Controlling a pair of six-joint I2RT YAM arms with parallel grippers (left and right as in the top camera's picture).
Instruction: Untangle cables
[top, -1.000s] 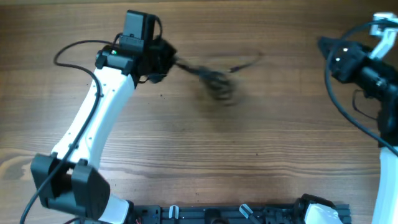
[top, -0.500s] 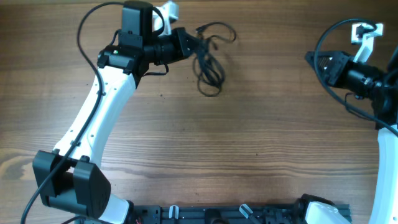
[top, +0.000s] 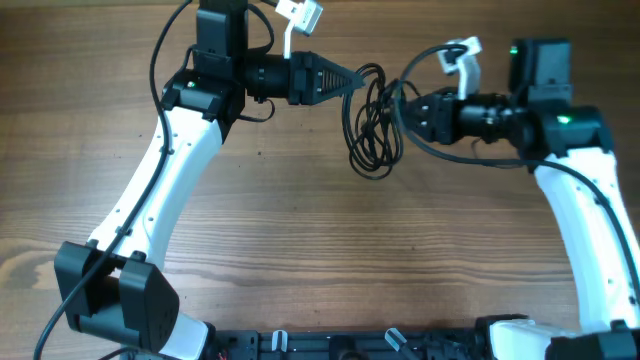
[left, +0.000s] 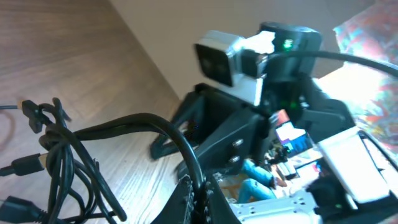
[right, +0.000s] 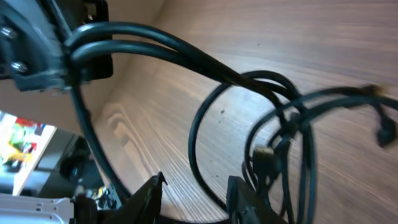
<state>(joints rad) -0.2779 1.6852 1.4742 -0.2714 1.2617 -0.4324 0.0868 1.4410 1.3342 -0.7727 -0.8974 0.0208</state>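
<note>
Cables (top: 372, 130) of thin black flexible cord, with small plug ends (right: 264, 152), form one tangled bundle at the far middle of the brown wood-grain table (top: 300, 240). In the overhead view we find the bundle between the two arms' tools. Its upper strands run level with them, and its long narrow loops reach toward the near side. From these views we cannot tell whether the lowest loops rest on the wood or hang clear of it.

The left gripper (top: 348, 78), a black tapered two-finger tool on the white-and-black arm, points to the right. Its jaws are fully closed on the cables. The left wrist view shows two or three strands rising straight out of the pinched fingertips and arching over to the knot. Two plug ends show on the lower left side of that view.

The right gripper (top: 404, 106), the matching black tool on the other arm, points left toward the bundle, just beside its right edge. In the overhead view its tip overlaps the outer strands. In the right wrist view its fingers (right: 151, 198) stand partly apart, with a plain gap between them. One large loop of cable curves down toward that gap, and we cannot tell whether either finger touches it. We see nothing clamped in this tool.

The same view shows arching strands running from the left tool, at upper left, down into the knot, where several loops cross near a metal-tipped plug.
</note>
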